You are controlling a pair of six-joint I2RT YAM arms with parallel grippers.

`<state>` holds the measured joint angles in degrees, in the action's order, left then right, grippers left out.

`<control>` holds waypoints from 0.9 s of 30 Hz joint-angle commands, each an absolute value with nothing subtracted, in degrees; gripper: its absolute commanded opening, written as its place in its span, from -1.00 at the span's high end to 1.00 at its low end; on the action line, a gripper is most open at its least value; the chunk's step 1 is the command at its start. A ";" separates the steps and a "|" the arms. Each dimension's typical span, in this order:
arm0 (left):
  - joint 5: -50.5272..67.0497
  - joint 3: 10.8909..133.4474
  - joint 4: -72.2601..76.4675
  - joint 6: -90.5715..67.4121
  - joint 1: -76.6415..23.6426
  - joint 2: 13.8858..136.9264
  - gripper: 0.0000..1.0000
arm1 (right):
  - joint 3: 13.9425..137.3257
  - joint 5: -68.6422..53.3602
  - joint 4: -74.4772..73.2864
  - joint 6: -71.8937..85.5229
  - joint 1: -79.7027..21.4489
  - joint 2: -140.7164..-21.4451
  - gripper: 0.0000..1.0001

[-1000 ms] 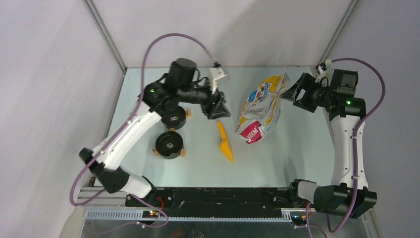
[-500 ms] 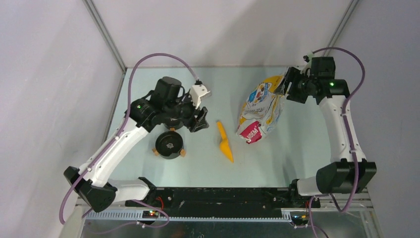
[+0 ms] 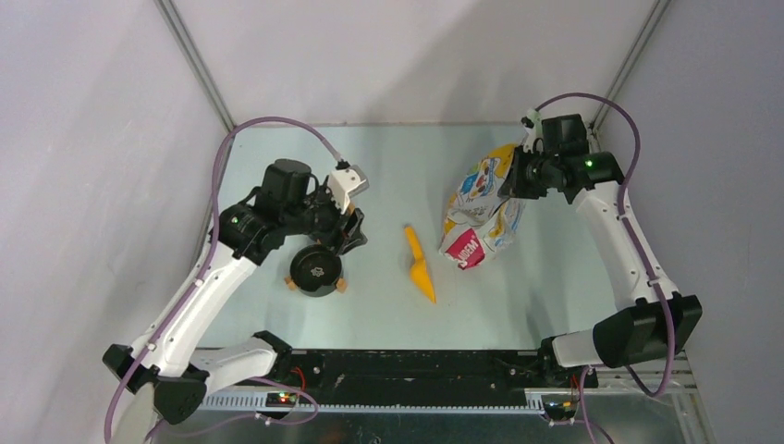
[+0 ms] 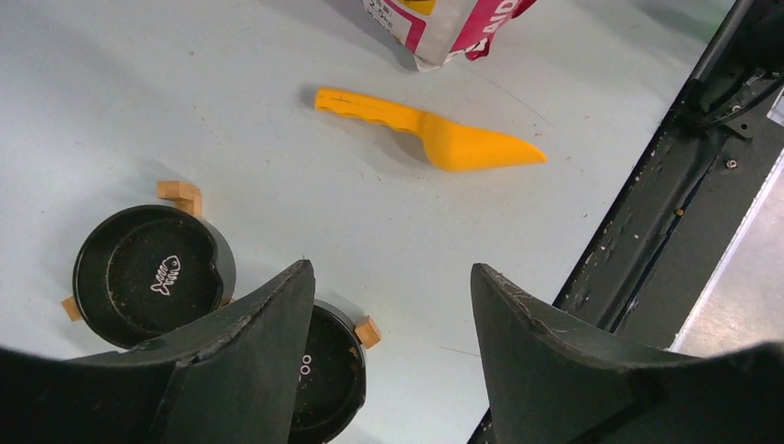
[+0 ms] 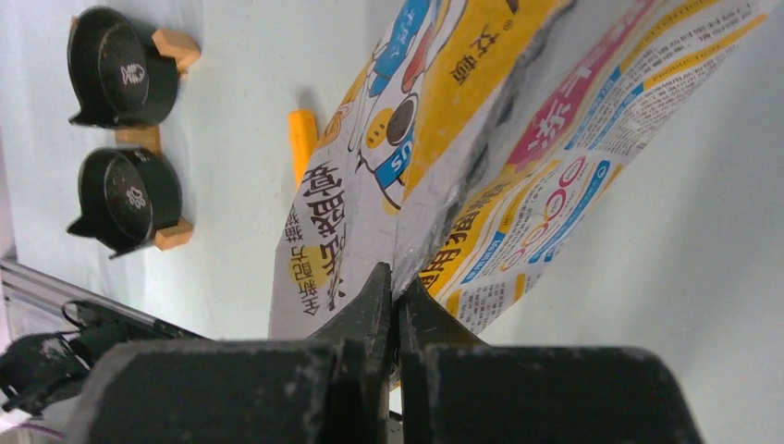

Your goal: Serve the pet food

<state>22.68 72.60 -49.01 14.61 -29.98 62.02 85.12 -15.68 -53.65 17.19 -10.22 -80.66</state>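
Note:
The pet food is the printed bag. The printed bag [image 3: 481, 208] lies on the table at the right, and my right gripper [image 3: 514, 180] is shut on its far edge. In the right wrist view the fingertips pinch a fold of the bag [image 5: 444, 139] at my right gripper [image 5: 396, 277]. The orange scoop [image 3: 419, 264] lies flat mid-table, also seen as the scoop [image 4: 434, 134]. My left gripper [image 3: 349, 233] hangs open and holds nothing, above the two black bowls. Between its fingers at the left gripper [image 4: 388, 268] is bare table.
Two black bowls with orange tabs stand at the left: the fish-marked bowl [image 4: 148, 273] and a second bowl [image 4: 328, 375] partly behind the left finger. From above, one bowl [image 3: 316, 268] shows. A black rail [image 4: 666, 185] runs along the near table edge.
My right gripper moved left onto the bag's far edge and shut on it. My left arm drew back left and nearer, over the bowls, still open.

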 commanded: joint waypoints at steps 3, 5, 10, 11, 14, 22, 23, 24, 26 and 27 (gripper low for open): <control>23.33 72.18 -47.23 15.63 -29.62 61.10 -0.39 | 86.48 -22.58 -57.62 10.01 -17.34 -72.67 1.00; 23.71 72.30 -47.17 15.41 -29.62 61.73 -0.39 | 88.17 -23.00 -58.19 8.19 -19.36 -71.89 1.00; 24.70 73.43 -46.41 14.01 -29.62 63.91 -0.39 | 89.53 -23.54 -58.89 5.69 -22.12 -70.94 1.00; 25.14 73.77 -46.23 13.37 -29.62 64.21 -0.39 | 89.06 -23.07 -58.84 4.83 -22.30 -70.80 1.00; 26.63 74.18 -45.40 11.49 -29.63 65.55 -0.38 | 85.77 -21.81 -57.89 3.56 -21.71 -69.70 1.00; 30.70 71.55 -40.58 7.93 -30.09 68.19 -0.36 | 83.38 -30.99 -56.13 9.23 -6.19 -67.55 -0.22; 31.18 71.37 -39.39 7.52 -30.59 69.43 -0.35 | 83.40 -32.59 -55.98 10.70 -4.46 -67.60 -0.29; 31.24 71.74 -38.99 7.49 -30.94 70.18 -0.34 | 83.40 -35.70 -55.89 11.79 -0.70 -67.59 -0.37; 30.68 72.52 -38.01 7.67 -32.25 72.68 -0.32 | 83.22 -39.86 -55.45 12.90 4.26 -67.47 -0.41; 30.32 73.65 -37.47 7.79 -33.35 74.75 -0.30 | 82.79 -40.67 -55.15 13.04 5.78 -67.32 -0.41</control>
<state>28.93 71.92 -42.02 9.04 -30.94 70.15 81.91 -30.74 -58.24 9.65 -0.71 -68.07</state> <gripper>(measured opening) 0.663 0.698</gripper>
